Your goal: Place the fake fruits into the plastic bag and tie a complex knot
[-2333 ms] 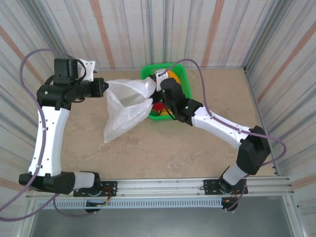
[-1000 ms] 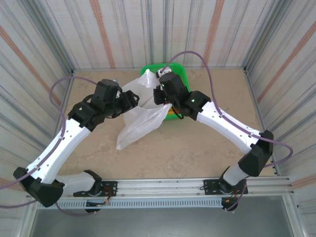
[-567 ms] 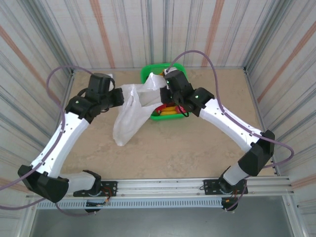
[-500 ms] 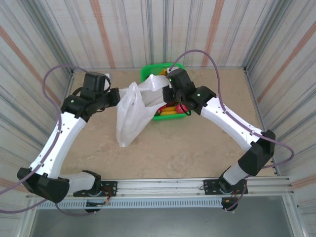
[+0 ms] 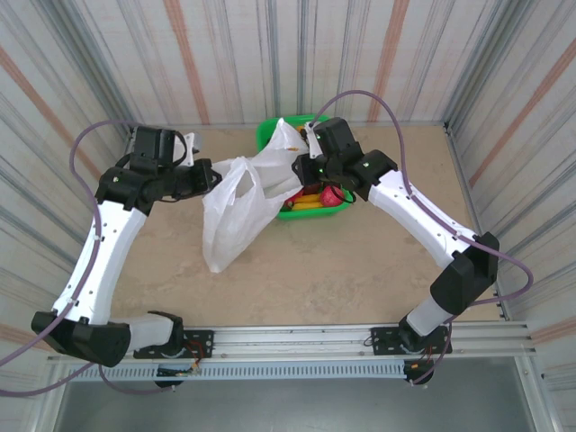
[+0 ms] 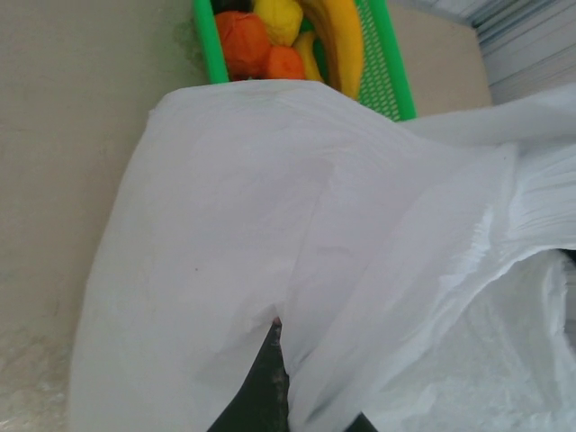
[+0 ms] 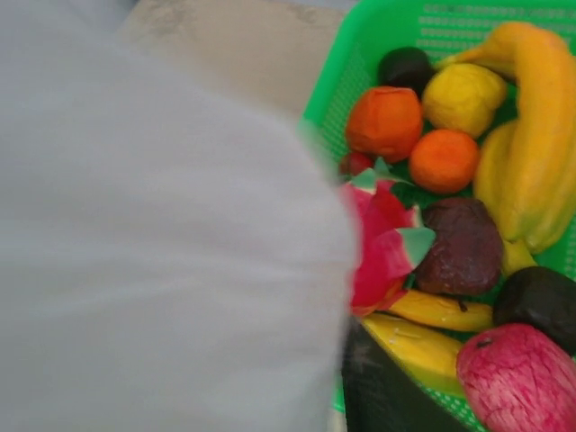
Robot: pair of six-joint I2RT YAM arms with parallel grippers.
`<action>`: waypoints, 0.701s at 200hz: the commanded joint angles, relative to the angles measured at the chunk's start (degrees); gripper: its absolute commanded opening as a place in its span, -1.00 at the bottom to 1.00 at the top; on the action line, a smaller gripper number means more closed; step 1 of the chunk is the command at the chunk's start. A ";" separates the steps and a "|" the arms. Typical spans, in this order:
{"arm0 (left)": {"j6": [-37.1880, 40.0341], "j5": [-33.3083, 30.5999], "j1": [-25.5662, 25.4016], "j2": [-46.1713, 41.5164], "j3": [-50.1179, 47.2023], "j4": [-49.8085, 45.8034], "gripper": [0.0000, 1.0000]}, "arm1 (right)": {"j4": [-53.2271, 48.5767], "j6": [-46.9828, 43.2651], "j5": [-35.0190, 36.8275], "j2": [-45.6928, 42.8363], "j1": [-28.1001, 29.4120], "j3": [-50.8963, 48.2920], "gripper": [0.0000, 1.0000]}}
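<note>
So, plastic bag: thin white translucent plastic bag (image 5: 229, 211) (image 6: 270, 225) (image 7: 135, 225), held up over the beige table (image 5: 360, 270) left of centre, spread between the two arms. Lower end hangs to the tabletop, top edge reaches toward the basket.
Left gripper: left gripper (image 5: 209, 176) clenched on bunched film at the bag's left side. In the wrist view the film gathers right at the dark fingers (image 6: 256, 400).
Right gripper: right gripper (image 5: 303, 168) at the bag's right side, over the basket's left part. Blurred film covers half its wrist view and one dark finger (image 7: 378, 396) shows. Jaws and grip: cannot tell.
Basket: green mesh plastic basket (image 5: 346, 205) (image 6: 209, 45) (image 7: 328, 81), middle of the table's far edge.
Fake fruits: glossy plastic fake fruits (image 5: 310, 200) lie in the basket: yellow bananas (image 7: 531, 135), orange (image 7: 441, 160), pink-red piece (image 7: 382, 238), dark purple piece (image 7: 463, 245).
</note>
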 commanded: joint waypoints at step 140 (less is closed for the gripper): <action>-37.34 -14.53 0.93 -4.47 -8.45 17.31 -1.00 | -12.46 -1.87 -18.84 -16.33 -9.33 -12.41 0.98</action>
